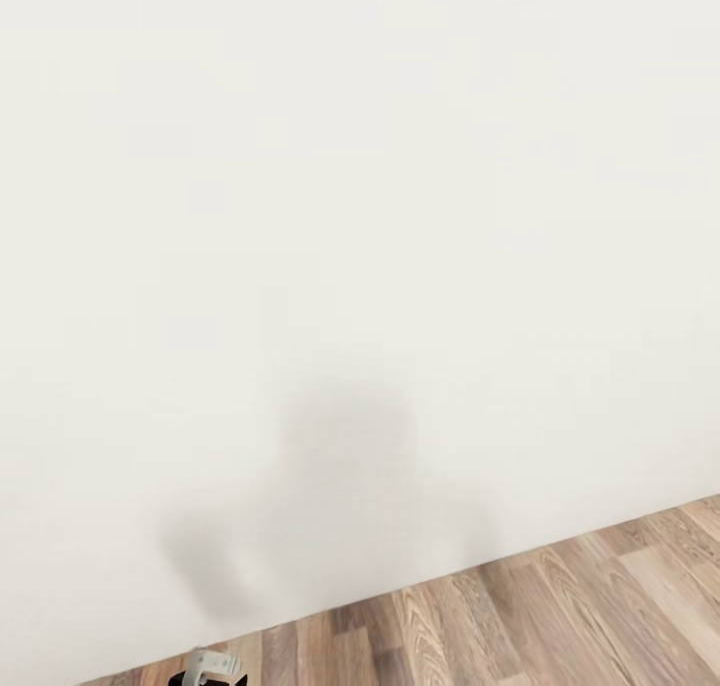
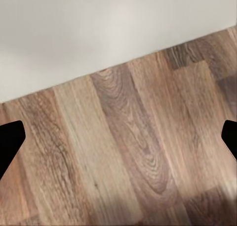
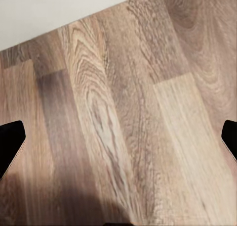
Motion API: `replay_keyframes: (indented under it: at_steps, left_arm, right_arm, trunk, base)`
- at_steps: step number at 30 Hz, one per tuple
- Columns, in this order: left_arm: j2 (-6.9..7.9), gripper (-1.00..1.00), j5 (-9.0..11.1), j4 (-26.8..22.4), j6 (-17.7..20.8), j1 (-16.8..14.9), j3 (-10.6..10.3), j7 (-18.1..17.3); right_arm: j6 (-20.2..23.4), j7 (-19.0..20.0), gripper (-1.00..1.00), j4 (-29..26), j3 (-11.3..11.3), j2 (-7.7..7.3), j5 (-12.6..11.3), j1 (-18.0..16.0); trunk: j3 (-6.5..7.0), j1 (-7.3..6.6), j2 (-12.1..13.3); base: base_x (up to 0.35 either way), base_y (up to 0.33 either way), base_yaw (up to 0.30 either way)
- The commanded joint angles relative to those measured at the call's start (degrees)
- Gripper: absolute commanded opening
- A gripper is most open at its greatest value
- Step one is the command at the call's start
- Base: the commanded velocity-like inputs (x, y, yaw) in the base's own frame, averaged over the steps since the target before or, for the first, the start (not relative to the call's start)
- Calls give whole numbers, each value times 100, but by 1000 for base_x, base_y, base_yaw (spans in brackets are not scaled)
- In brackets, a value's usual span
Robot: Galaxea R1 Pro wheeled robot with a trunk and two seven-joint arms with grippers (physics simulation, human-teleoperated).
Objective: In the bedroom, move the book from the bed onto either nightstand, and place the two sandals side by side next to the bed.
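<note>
No task item in sight: robot faces the white wall (image 1: 360, 216), close to its foot.
Both grippers' fingers (image 2: 11, 142) (image 3: 11, 142) hang spread wide, empty, over plank floor (image 1: 560, 606) beside the wall; bearing to book, sandals, bed cannot be judged.

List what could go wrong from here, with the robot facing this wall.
1. The white wall looms close ahead, with the robot's shadow cast on it: driving forward risks a bump.
2. The left hand and right hand both hang open over bare wood floor, holding nothing. With no bed, book or sandals ahead, the robot may turn the wrong way and lose time.
</note>
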Motion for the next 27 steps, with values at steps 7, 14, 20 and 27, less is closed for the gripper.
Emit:
replay_keyframes:
  at_steps: [7,14,20,27]
  left_arm:
    - [4,100,-40,4,-14,-3,49,-21]
    - [-1,100,-48,11,-14,-3,49,-28]
    - [-1,100,-49,11,-14,-3,49,-29]
    - [-1,100,-49,11,-14,-3,49,-30]
  right_arm:
    - [-6,40,100,7,-29,0,-17,-4]
    - [-6,42,100,15,-25,0,-17,-4]
    - [-6,40,100,16,-28,0,-17,-4]
    - [-6,40,100,16,-28,0,-17,-4]
  trunk:
    - [-5,3,-2]
    - [-5,3,-2]
    - [-5,3,-2]
    - [-5,3,-2]
  base:
    - [327,0,0]
    - [108,0,-61]
    - [5,0,-259]
    - [0,0,-283]
